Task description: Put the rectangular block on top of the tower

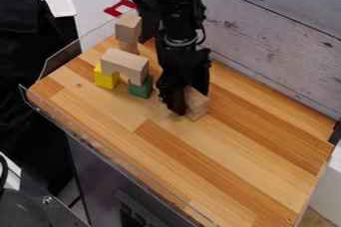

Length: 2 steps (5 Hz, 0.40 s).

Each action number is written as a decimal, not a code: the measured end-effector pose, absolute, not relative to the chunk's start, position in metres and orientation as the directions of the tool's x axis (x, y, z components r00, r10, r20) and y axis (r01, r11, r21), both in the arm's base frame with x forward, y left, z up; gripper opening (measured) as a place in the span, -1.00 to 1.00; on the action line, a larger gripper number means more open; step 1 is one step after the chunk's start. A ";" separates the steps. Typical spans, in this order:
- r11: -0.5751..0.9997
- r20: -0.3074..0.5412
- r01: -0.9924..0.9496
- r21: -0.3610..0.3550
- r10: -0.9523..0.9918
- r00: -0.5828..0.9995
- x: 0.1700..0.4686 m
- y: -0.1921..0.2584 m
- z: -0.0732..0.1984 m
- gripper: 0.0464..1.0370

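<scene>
The black gripper hangs low over the middle of the wooden tabletop, right up against a natural wood block that it partly covers. Left of it, an arch-shaped wood block bridges a yellow block and a green block. Behind that bridge stands a stack, with a wood block above a narrower wood piece. The lower part of this stack is partly hidden by the arch.
A clear low barrier runs along the left edge of the tabletop. Grey wooden boards rise behind it on the right. A red piece lies beyond the back left corner.
</scene>
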State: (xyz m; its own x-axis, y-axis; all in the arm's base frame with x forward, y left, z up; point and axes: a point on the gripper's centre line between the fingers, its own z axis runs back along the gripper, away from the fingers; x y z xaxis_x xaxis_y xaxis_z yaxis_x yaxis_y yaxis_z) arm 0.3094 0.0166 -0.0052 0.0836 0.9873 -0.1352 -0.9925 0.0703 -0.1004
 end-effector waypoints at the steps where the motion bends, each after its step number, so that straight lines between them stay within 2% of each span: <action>1: 0.049 -0.144 -0.993 -0.107 0.988 0.064 0.309 0.018 -0.006 0.14; 2: 0.052 -0.148 -0.994 -0.097 0.987 0.066 0.305 0.017 -0.005 0.14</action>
